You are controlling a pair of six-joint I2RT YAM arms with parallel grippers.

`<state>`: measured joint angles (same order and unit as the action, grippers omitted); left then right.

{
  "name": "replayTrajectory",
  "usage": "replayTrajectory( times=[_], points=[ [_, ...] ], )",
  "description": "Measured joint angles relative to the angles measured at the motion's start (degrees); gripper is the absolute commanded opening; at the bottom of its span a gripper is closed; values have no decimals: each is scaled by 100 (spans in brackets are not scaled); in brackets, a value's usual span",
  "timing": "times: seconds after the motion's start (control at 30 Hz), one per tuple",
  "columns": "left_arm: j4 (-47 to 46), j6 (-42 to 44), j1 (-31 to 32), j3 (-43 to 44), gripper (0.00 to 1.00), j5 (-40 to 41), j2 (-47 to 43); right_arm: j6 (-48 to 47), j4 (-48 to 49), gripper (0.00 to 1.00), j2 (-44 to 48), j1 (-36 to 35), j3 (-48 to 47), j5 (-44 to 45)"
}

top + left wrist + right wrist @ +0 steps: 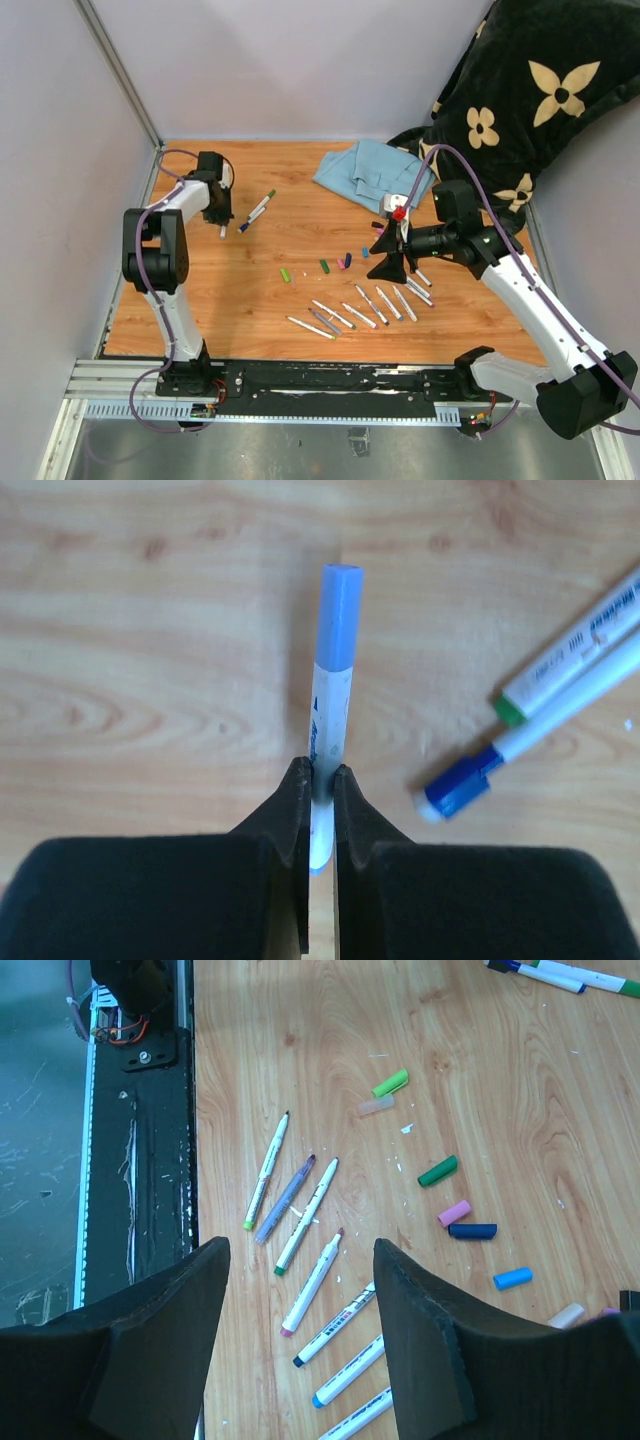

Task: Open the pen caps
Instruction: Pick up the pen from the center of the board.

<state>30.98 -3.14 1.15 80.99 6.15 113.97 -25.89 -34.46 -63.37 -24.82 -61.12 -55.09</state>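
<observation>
My left gripper [322,775] is shut on the white barrel of a marker just above the wood, far left of the table [222,225]. Its light blue pen cap [340,615] sits on the end away from the fingers. Just right of it lie two more markers, one with a dark blue cap [460,783] on, one with a green end [511,709]. My right gripper [300,1248] hangs open above a row of uncapped markers [312,1280]. Loose caps lie beyond them: light green [390,1083], dark green [437,1170], pink [454,1212], navy [472,1230], blue [512,1278].
A blue cloth [372,172] lies at the back of the table, and a black flowered blanket [520,90] is heaped at the back right. The black base rail [330,380] runs along the near edge. Pale walls close in the left and back.
</observation>
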Motion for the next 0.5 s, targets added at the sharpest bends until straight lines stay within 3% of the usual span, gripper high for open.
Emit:
replayTrajectory(
  times=[0.27,0.5],
  points=[
    [-1106,-636,0,-1788,0,-214,-2142,2,35,61,15,24,13,-254],
    [-2389,-1510,15,-3611,0,-1357,-3982,96,240,61,4,24,168,-560]
  ],
)
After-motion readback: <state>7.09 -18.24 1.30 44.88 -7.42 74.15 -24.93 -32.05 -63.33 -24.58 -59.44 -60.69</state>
